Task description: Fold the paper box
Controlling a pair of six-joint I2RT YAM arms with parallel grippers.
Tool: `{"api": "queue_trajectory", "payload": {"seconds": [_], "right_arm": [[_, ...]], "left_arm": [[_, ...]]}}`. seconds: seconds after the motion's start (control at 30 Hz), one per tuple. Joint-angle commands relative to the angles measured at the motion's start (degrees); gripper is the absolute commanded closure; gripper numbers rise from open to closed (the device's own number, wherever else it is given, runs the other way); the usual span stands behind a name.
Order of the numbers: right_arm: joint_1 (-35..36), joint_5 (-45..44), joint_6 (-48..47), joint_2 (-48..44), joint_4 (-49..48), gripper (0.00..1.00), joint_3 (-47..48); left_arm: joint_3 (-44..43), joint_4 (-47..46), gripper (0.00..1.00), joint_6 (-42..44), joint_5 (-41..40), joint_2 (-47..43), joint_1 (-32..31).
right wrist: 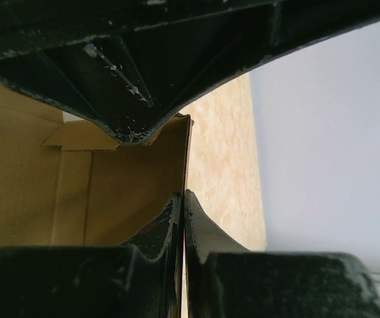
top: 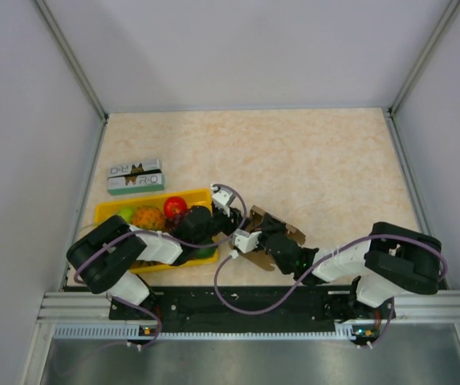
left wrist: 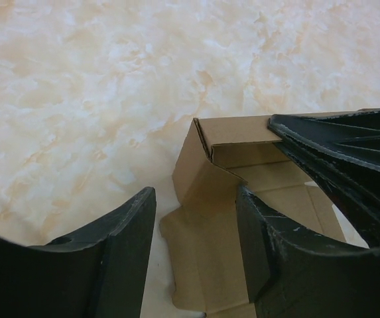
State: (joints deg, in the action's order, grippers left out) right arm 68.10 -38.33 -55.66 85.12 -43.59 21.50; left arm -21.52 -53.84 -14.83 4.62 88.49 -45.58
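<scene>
Eyeing the paper box [top: 271, 237]: sat on the desk [top: 294, 152] near the front edge, between the two arms, partly formed, with one wall up and flaps splayed flat. Looked light and thin, plain brown card; probably stiff across the panels, ready to bend at the creases, and apt to buckle under a hard squeeze. Likely to skid on that smooth top unless pinned. Best taken by a wall's top edge or a flap close to its crease, judging from here.

Right pincer [right wrist: 182, 225] pressed together, seemingly pinching the edge of an upright wall. Left pincer [left wrist: 196, 265] spread wide, fingers either side of a corner flap, not clearly touching it.

Off to the left, just beside the box: yellow tray [top: 105, 210] of fruit [top: 148, 216], with the left arm lying across it. Behind that, a green-and-white carton [top: 136, 177], well apart from the box. Tight quarters over the card with both pincers so near; risked a knock between them. Saw nothing else in the way.
</scene>
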Motion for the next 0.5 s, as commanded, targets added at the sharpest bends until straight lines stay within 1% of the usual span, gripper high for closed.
{"api": "queue_trajectory", "payload": {"seconds": [0.0,0.07,0.1,0.13,0.2,0.37,0.43,0.47], "right_arm": [[0.90,2.55,2.92,-0.83,1.50,1.00,-0.23],[0.90,2.82,3.27,-0.83,1.06,1.00,-0.23],[0.81,2.99,3.28,-0.92,0.79,1.00,-0.23],[0.81,3.17,3.45,-0.92,0.96,1.00,-0.31],[0.81,3.70,3.89,-1.19,1.58,1.00,0.12],[0.64,3.79,4.50,-1.45,1.58,1.00,0.12],[0.46,3.52,4.68,-2.06,1.41,1.00,-0.31],[0.20,3.70,4.86,-2.50,1.58,1.00,-0.49]], "left_arm": [[-0.45,1.90,0.42,-0.02,0.83,-3.15,-0.12],[-1.07,1.82,0.41,0.24,1.44,-1.75,-0.21],[-1.85,1.81,0.39,0.33,3.18,-1.30,-0.21],[-2.21,1.81,0.36,0.24,3.55,-0.87,-0.30],[-2.74,1.47,0.35,-0.55,3.38,0.19,-0.30],[-4.93,1.55,0.39,1.03,-0.40,3.36,-0.30],[-4.07,1.82,0.40,0.77,-0.14,1.87,-0.30],[-2.93,1.20,0.40,0.42,-0.84,-1.27,-0.30]]}}
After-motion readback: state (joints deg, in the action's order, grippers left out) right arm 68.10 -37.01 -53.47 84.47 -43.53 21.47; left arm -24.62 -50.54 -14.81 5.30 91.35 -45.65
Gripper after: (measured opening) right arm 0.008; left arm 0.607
